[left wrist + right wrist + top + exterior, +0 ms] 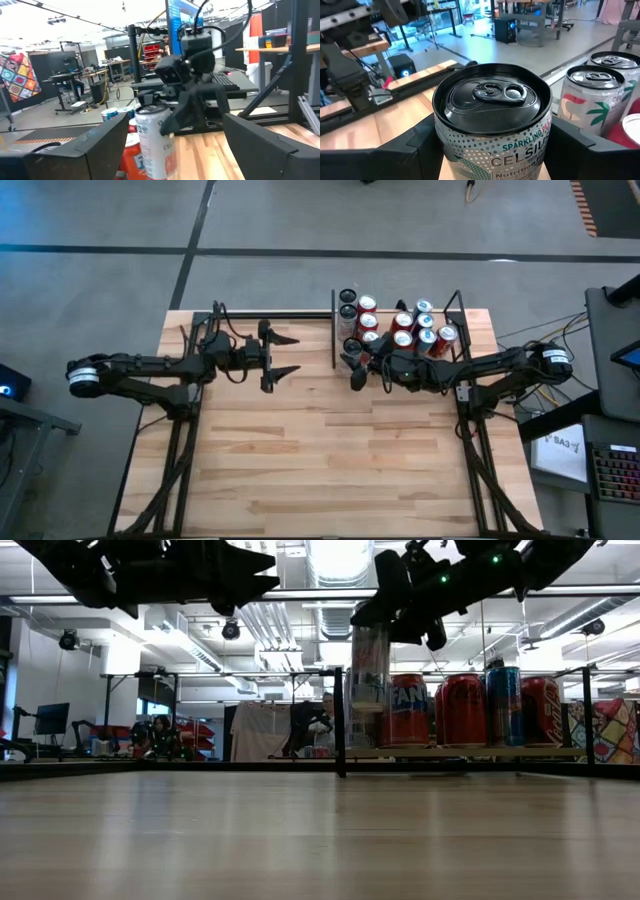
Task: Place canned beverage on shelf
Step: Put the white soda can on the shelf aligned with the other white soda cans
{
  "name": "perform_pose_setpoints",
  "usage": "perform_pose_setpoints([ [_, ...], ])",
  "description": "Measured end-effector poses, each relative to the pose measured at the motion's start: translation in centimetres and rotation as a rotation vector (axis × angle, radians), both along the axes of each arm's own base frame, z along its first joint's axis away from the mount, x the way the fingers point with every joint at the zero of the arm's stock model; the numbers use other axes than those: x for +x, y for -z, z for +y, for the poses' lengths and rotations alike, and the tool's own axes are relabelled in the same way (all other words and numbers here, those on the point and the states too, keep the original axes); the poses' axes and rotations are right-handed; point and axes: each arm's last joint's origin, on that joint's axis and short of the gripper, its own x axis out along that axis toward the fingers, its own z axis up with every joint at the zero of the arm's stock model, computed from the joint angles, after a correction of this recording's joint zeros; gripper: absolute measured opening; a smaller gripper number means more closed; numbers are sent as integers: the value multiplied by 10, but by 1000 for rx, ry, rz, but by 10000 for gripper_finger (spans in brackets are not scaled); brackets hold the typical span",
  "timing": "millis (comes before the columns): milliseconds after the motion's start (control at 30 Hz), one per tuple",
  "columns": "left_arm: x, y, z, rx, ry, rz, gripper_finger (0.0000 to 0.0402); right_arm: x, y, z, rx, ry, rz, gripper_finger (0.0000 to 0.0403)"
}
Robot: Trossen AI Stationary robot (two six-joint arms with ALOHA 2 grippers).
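- Plainly, the right claw (357, 366) was clenched on a can (492, 120), which stood upright with its lid up and its long axis vertical between the two fingers.
- In the low view that can (369, 668) appeared to hang just above the shelf board rather than rest on it, though the gap was hard to judge.
- Seen from overhead, the can sat at the shelf's (410, 317) left end, by the black corner post, at roughly nine o'clock from the packed group of cans.
- The open spot judged to matter lay right under the claw, so the coming move would likely be a short straight drop, keeping the can upright and clear of the neighbours (370, 330) at about one o'clock.
- The right arm was the nearer one by far; the left claw (280, 357) hovered released over the bare counter (330, 470), well apart at nine o'clock.
- The shelf already held a crowd of upright cans: red ones (463, 710), a blue one (503, 705) and some with dark tops (347, 302).
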Motion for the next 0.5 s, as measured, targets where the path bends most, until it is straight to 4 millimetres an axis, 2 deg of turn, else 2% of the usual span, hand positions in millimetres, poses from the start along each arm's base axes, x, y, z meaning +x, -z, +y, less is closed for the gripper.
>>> perform_pose_setpoints([
  [200, 0, -8, 7, 5, -25, -15, 309, -1, 1, -2, -3, 31, 7, 249],
  [500, 0, -9, 11, 7, -44, -10, 309, 1, 6, -2, -4, 64, 20, 249],
])
